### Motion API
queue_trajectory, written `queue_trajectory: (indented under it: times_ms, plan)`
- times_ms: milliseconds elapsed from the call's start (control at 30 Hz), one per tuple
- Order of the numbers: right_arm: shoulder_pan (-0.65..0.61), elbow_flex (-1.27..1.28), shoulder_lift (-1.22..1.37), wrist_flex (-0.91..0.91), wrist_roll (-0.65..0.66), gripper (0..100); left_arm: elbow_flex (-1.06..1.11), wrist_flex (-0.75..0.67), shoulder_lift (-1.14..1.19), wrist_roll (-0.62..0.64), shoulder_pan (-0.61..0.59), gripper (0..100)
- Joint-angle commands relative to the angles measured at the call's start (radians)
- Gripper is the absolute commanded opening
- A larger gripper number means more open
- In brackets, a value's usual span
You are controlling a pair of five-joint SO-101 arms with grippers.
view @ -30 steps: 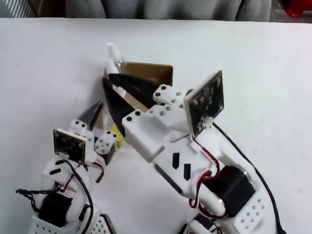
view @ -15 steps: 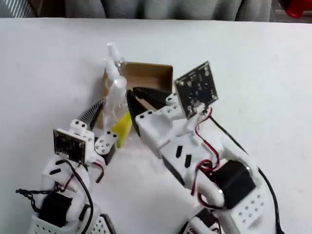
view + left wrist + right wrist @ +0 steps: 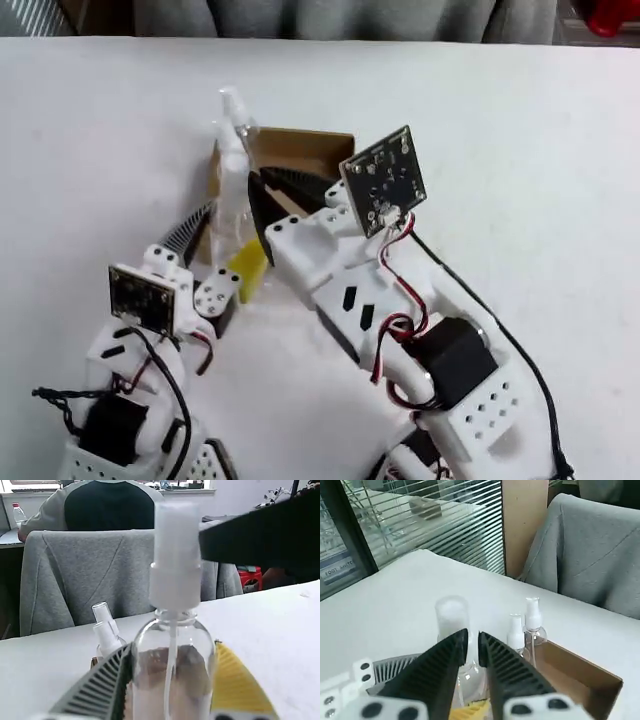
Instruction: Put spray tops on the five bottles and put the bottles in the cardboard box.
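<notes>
Left gripper (image 3: 172,652) gripped my upright bottle (image 3: 170,680), spray top (image 3: 175,565) on, cardboard box (image 3: 305,150) just beyond; my right gripper (image 3: 473,632), narrowly parted and empty, sat beside that top.

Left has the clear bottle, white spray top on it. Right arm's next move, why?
Probably open the right gripper wider and close it on the white spray top: its jaws stand narrowly apart beside the top, and the left gripper clamps the clear bottle.
</notes>
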Motion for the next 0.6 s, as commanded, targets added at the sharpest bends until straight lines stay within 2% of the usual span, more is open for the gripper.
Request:
queue_trajectory:
  times_ms: [0,133,333,433,567]
  plan:
    - [0.045,-0.009,-0.008,0.039,0.012,1.5,-0.012,-0.025,-0.012,-0.009,-0.007,2]
    - [0.113,-0.017,-0.008,0.140,0.012,1.5,-0.011,-0.025,-0.012,-0.009,-0.007,2]
    - [0.252,-0.015,-0.010,0.289,0.012,1.5,-0.012,-0.034,-0.012,-0.009,-0.079,2]
    - [0.277,-0.008,-0.008,0.361,0.011,1.5,-0.012,-0.058,-0.004,-0.008,-0.084,2]
    - [0.249,-0.008,-0.002,0.463,0.011,1.5,-0.012,-0.083,-0.002,0.114,-0.113,2]
